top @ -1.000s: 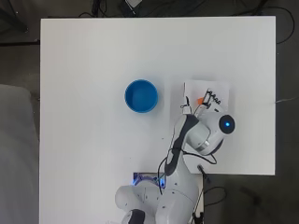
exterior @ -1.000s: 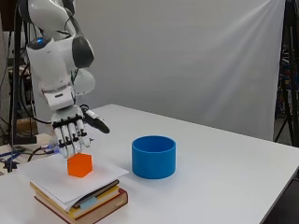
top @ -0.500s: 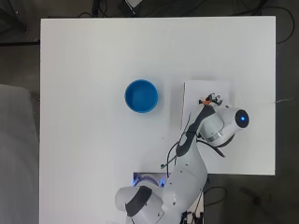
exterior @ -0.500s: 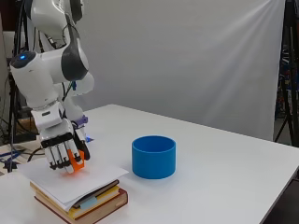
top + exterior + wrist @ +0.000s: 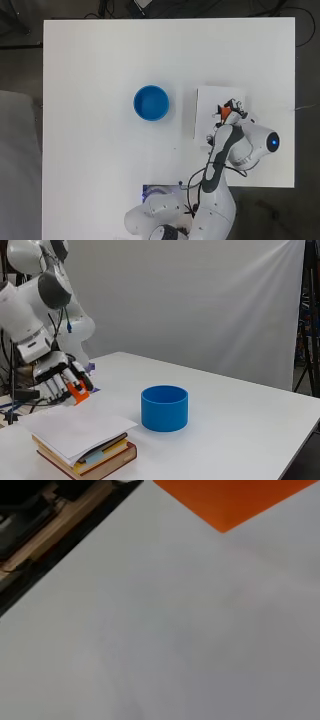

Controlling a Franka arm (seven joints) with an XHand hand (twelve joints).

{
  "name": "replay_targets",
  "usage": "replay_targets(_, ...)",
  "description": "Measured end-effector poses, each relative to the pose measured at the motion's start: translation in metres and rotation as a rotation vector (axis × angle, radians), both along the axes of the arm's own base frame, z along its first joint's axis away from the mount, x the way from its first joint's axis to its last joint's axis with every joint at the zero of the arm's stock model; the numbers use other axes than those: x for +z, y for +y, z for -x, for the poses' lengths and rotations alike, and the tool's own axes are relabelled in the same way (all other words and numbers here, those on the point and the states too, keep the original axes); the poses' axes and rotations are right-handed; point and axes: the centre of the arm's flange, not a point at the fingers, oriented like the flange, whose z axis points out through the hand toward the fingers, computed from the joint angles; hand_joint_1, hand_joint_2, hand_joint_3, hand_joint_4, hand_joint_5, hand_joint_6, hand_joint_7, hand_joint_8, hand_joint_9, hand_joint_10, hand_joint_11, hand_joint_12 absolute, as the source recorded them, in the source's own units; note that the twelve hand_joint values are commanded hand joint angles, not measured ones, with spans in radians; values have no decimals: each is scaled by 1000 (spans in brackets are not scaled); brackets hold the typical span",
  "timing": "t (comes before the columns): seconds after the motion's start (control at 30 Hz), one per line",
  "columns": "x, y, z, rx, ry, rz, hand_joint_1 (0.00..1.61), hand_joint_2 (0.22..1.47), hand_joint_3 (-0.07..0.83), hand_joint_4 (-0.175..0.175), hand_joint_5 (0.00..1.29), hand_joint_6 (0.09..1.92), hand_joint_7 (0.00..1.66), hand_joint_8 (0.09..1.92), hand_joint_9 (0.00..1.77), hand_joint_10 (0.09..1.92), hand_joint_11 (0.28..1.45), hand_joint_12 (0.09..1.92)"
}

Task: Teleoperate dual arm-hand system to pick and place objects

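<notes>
White arm reaches from the tabletop point(image 5: 240, 405) edge; hand point(image 5: 60, 381) has its fingers curled round an orange block point(image 5: 78, 390), block pinched between the dark fingertips and lifted clear of the paper below; from the side the block hangs tilted, one corner low, just above the far end of the book stack point(image 5: 90, 460); stack is a few books with a white sheet of paper point(image 5: 75, 427) on top, sheet overhanging the books a little; overhead the hand point(image 5: 231, 111) sits over the right part of the paper point(image 5: 210, 107), orange block point(image 5: 226, 114) peeking out between the fingers; blue bowl point(image 5: 151, 102) sits on the tabletop point(image 5: 100, 60) left of the paper in the overhead view, near but apart from it, upright; from the side the blue bowl point(image 5: 164, 407) stands right of the stack, not touching it; wrist view shows a corner of the orange block point(image 5: 235, 500) close up against the white tabletop point(image 5: 175, 630), with the table's edge and the clutter beyond it showing; cables trail off the arm by the tabletop's edge; grey backdrop curtain point(image 5: 200, 305) hangs behind the tabletop.
</notes>
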Motion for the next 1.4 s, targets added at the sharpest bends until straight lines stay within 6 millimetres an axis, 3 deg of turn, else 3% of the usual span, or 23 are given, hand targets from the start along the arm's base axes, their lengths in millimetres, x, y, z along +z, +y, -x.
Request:
replay_targets(0.07, 27, 32, -25, 97, -52, 16, 923, 1219, 0, 175, 761, 1332, 1022, 1920, 1315, 1920, 955, 1793)
replay_targets(0.17, 82, 101, -60, 275, -128, 67, 935, 1207, -3, 175, 786, 1300, 1035, 1920, 1332, 1920, 973, 1805)
replay_targets(0.3, 155, 195, -81, 479, -166, 162, 941, 1199, -2, 175, 802, 1282, 1064, 1920, 1360, 1920, 1004, 1818)
replay_targets(0.4, 183, 235, -81, 556, -177, 200, 937, 1200, -1, 175, 799, 1282, 1077, 1920, 1373, 1920, 1019, 1825)
replay_targets(0.47, 185, 250, -84, 576, -163, 196, 917, 1216, 3, 175, 762, 1316, 1087, 1920, 1388, 1920, 1036, 1834)
replay_targets(0.53, 174, 259, -89, 598, -138, 174, 906, 1228, 3, 175, 739, 1342, 1072, 1920, 1391, 1920, 1040, 1840)
replay_targets(0.6, 152, 269, -94, 639, -102, 151, 901, 1190, -3, 56, 674, 682, 1007, 1920, 1359, 1920, 1022, 1851)
replay_targets(0.63, 140, 274, -95, 657, -88, 142, 898, 1176, -2, 19, 693, 411, 977, 1920, 1337, 1920, 1015, 1852)
replay_targets(0.67, 128, 278, -96, 672, -76, 135, 886, 1166, -2, 1, 718, 235, 937, 1920, 1300, 1920, 997, 1850)
replay_targets(0.73, 102, 285, -95, 698, -59, 126, 863, 1154, -1, 2, 769, 92, 817, 1920, 1179, 1920, 921, 1829)
replay_targets(0.77, 90, 287, -93, 710, -60, 123, 877, 1180, 2, 65, 763, 531, 759, 1920, 1121, 1920, 883, 1804)
replay_targets(0.8, 78, 288, -91, 722, -70, 122, 970, 1238, 5, -11, 692, 972, 698, 1818, 1068, 1920, 845, 1788)
replay_targets(0.83, 66, 289, -89, 734, -82, 122, 1041, 1282, 6, -83, 633, 1261, 656, 1738, 1014, 1920, 807, 1773)
replay_targets(0.87, 56, 289, -87, 743, -91, 121, 1086, 1311, 4, -128, 576, 1372, 660, 1725, 922, 1894, 739, 1715)
replay_targets(0.9, 45, 290, -87, 746, -91, 119, 1108, 1328, 3, -150, 538, 1420, 669, 1726, 833, 1851, 664, 1615)
replay_targets(0.97, 26, 290, -87, 740, -57, 112, 1124, 1345, 1, -170, 502, 1450, 672, 1744, 732, 1802, 579, 1448)
replay_targets(1.07, 1, 289, -86, 727, -8, 90, 1101, 1352, 1, -117, 497, 1497, 664, 1735, 678, 1762, 535, 1274)
replay_targets(1.13, -19, 290, -84, 726, 27, 69, 1092, 1359, 1, -109, 484, 1522, 658, 1742, 655, 1740, 533, 1190)
replay_targets(1.23, -48, 295, -76, 731, 68, 47, 1069, 1370, 0, -76, 467, 1567, 641, 1741, 590, 1615, 592, 763)
replay_targets(1.27, -57, 297, -75, 732, 82, 42, 849, 1302, -14, -54, 399, 1158, 559, 1366, 558, 1300, 596, 525)
replay_targets(1.3, -63, 298, -76, 729, 94, 40, 561, 1161, -23, -30, 245, 675, 344, 814, 365, 862, 531, 308)
replay_targets(1.33, -67, 300, -79, 730, 103, 43, 323, 1028, -24, -13, 131, 355, 186, 432, 211, 514, 461, 163)
replay_targets(1.4, -65, 305, -92, 725, 135, 56, 83, 897, -8, 4, 31, 87, 44, 103, 82, 165, 388, 87)
